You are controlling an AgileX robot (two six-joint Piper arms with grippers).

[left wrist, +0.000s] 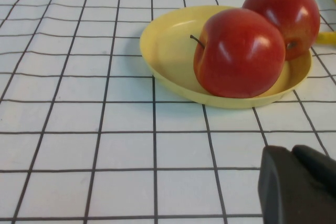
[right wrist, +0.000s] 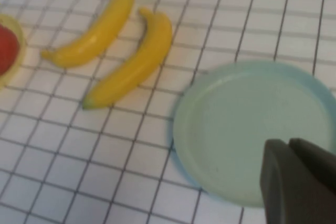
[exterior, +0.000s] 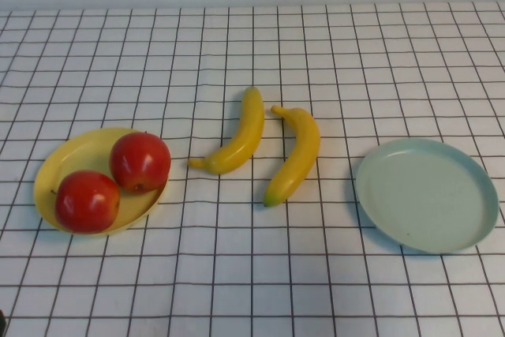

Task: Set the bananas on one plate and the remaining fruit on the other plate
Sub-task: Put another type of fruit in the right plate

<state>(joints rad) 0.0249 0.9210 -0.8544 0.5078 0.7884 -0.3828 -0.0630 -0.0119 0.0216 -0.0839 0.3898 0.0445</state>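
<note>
Two red apples (exterior: 140, 161) (exterior: 87, 200) sit on the yellow plate (exterior: 59, 163) at the left. Two yellow bananas (exterior: 237, 136) (exterior: 296, 155) lie side by side on the cloth in the middle. The pale blue-green plate (exterior: 426, 195) at the right has nothing on it. Neither gripper shows in the high view. In the left wrist view, my left gripper (left wrist: 291, 153) is shut and empty, short of the yellow plate (left wrist: 168, 51) and apples (left wrist: 239, 51). In the right wrist view, my right gripper (right wrist: 289, 145) is shut and empty over the near edge of the blue-green plate (right wrist: 247, 124), with the bananas (right wrist: 134, 61) beyond.
A white tablecloth with a black grid (exterior: 252, 274) covers the whole table. A pale wall runs along the far edge. Bare cloth lies between the plates and the near edge.
</note>
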